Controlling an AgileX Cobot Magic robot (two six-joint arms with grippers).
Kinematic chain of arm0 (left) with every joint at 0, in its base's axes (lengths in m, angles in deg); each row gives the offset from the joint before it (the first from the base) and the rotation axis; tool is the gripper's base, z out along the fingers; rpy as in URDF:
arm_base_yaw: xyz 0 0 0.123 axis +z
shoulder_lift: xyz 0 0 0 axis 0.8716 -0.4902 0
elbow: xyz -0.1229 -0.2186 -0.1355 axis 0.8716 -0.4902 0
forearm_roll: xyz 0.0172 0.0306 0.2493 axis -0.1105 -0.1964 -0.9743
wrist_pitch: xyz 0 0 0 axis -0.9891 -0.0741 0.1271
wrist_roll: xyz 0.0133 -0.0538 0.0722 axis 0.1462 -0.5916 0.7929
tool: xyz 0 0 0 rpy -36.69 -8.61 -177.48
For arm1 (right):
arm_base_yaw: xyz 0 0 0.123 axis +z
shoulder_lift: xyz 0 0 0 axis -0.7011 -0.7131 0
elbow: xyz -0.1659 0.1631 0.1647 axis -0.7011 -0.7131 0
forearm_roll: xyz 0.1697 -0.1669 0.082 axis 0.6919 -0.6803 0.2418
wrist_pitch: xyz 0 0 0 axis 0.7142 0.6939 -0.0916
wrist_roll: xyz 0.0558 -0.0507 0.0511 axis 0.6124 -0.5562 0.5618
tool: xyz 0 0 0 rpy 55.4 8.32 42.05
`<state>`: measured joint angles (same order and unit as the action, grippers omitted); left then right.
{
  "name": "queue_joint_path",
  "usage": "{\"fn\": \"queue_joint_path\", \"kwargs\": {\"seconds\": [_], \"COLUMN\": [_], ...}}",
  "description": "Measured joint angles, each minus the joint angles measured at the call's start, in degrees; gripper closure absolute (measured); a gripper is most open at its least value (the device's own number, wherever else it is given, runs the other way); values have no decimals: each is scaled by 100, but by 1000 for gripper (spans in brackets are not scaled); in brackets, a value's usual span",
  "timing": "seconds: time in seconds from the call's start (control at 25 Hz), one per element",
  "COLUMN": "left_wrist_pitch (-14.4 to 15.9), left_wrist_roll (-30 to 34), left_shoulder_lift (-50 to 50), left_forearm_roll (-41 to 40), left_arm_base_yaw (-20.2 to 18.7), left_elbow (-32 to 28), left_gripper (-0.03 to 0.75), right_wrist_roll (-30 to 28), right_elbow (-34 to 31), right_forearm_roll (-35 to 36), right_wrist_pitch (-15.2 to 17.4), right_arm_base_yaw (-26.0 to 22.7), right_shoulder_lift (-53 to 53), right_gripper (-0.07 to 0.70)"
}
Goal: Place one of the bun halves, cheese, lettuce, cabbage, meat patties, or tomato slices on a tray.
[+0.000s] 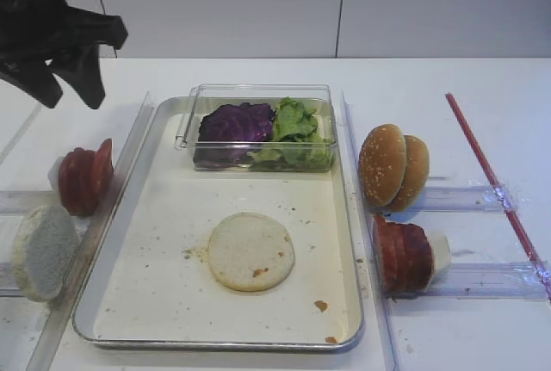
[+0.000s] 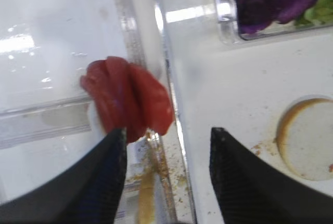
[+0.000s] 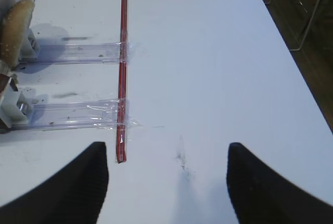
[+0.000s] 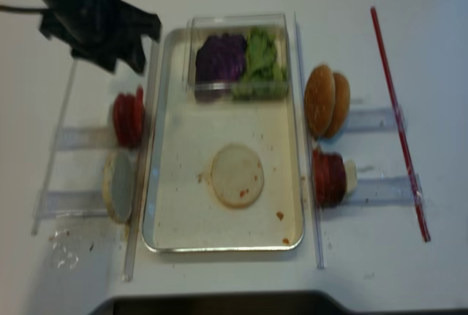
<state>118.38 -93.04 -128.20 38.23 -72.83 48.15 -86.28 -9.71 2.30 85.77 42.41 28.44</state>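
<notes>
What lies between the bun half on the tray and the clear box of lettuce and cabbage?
Only bare tray surface with a few crumbs separates the bun half from the clear box, seen in both the realsense and exterior high views.

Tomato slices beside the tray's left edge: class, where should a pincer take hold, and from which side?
The tomato slices stand on edge in a row, outside the tray. Probably best to come from above with the open left pincer and pinch the outermost slice across its flat faces near its top rim, which is the exposed part.
</notes>
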Motion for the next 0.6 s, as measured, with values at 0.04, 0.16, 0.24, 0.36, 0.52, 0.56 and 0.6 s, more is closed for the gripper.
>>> {"fn": "queue_joint_path", "kwargs": {"seconds": [0.04, 0.16, 0.24, 0.36, 0.52, 0.56, 0.6], "left_wrist_pitch": [0, 0, 11, 11, 11, 11, 11], "left_wrist_roll": [0, 0, 0, 59, 134, 147, 147], "left_shoulder_lift": [66, 297, 440, 632, 936, 1058, 1200], "left_forearm_roll": [-25, -27, -37, -114, -389, -389, -445], "left_arm_base_yaw": [128, 509, 714, 879, 893, 893, 893], "left_elbow": [-81, -347, -473, -598, -989, -1104, -1256], "left_gripper": [368, 368, 368, 368, 368, 368, 368], "right_wrist_roll": [0, 0, 0, 0, 0, 0, 0], "right_elbow": [0, 0, 0, 0, 0, 0, 0], "right_forearm_roll": [0, 0, 0, 0, 0, 0, 0], "right_wrist_pitch": [0, 0, 0, 0, 0, 0, 0], "right_arm_base_yaw": [0, 0, 0, 0, 0, 0, 0], "right_shoulder_lift": [0, 0, 0, 0, 0, 0, 0], "right_gripper": [123, 123, 123, 123, 123, 123, 123]}}
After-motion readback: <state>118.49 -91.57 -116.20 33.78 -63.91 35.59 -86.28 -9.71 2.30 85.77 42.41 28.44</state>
